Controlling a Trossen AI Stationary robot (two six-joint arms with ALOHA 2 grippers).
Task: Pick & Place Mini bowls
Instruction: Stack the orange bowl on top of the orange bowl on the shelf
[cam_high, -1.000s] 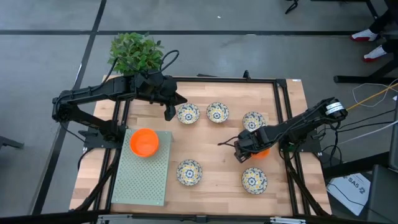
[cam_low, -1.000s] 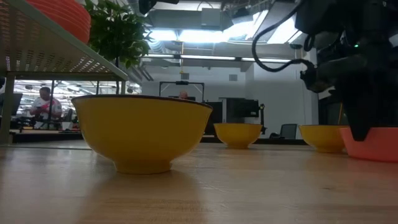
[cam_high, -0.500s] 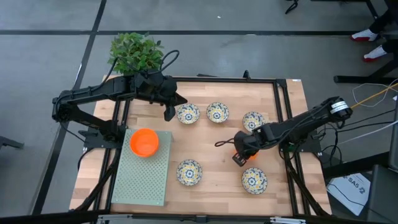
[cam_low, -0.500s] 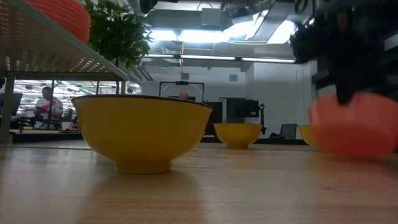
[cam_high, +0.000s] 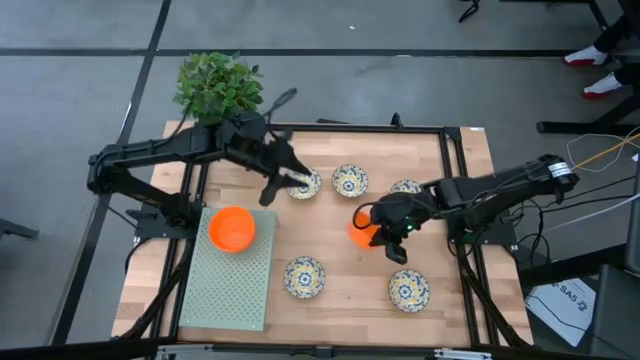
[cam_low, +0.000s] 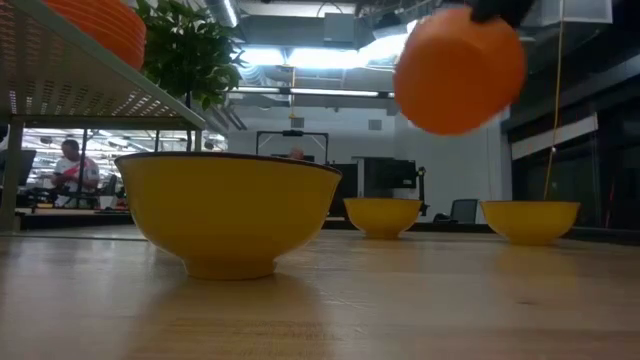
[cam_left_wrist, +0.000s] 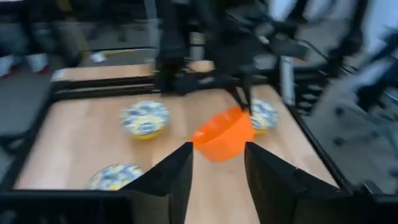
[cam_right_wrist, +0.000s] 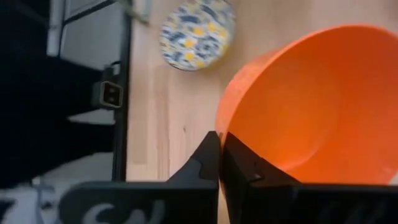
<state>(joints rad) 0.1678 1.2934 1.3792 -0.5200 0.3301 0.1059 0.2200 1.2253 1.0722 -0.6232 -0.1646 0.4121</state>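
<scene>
Carrying 1 orange bowl (cam_high: 361, 233) by its rim, R gripper (cam_high: 377, 232) clamped on it, airborne mid-table so it clears the patterned bowls (cam_high: 304, 276). L gripper (cam_high: 283, 176) open, hovering ~11 o'clock.

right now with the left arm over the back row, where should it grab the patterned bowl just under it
Take the patterned bowl by its rim, coming straight down from above with one finger inside and one outside the wall. It sits upright with its mouth open upward, and the thin rim is its only graspable edge. The right gripper holds the orange bowl that way. The left gripper is open.
</scene>
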